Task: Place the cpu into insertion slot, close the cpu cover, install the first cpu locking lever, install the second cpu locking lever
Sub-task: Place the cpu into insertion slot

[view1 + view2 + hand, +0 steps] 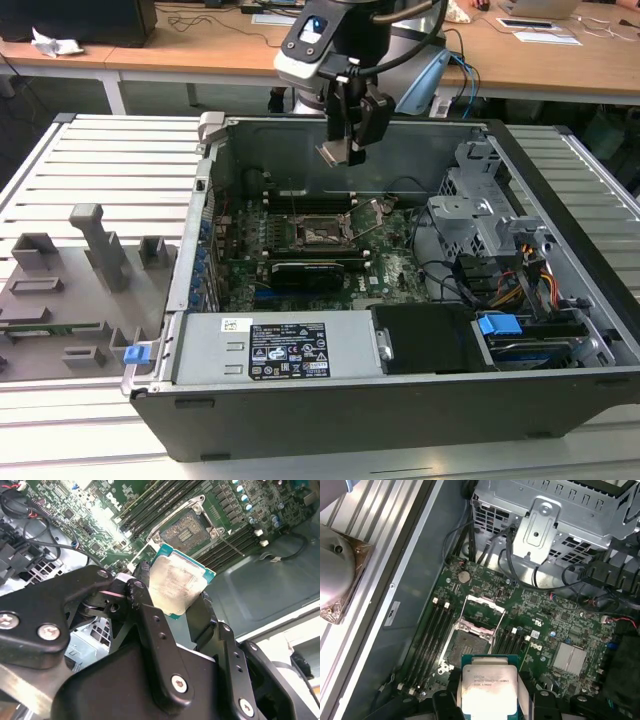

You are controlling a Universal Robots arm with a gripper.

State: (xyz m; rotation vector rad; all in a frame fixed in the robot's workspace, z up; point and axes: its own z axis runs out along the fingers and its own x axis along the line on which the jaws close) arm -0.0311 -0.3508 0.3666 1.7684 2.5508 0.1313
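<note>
My gripper (345, 150) hangs above the open computer case, shut on the cpu (335, 153), a flat silver-topped chip with a green rim. In both wrist views the cpu (177, 582) (487, 687) sits between the black fingers (142, 575), held above the motherboard. The insertion slot (465, 645) (187, 530) (322, 235) lies bare below, its dark pin grid exposed, and the chip is apart from it. The cpu cover (485, 601) stands swung up at the slot's edge toward the drive cage. A thin locking lever (372, 220) sticks up beside the slot.
Memory sticks (432, 625) flank the slot. A black card (315, 270) lies in front of it. A silver drive cage (470, 215) with cables fills the exterior view's right; the labelled power supply (285, 350) runs along the front. Grey fixtures (90, 250) stand outside on the left.
</note>
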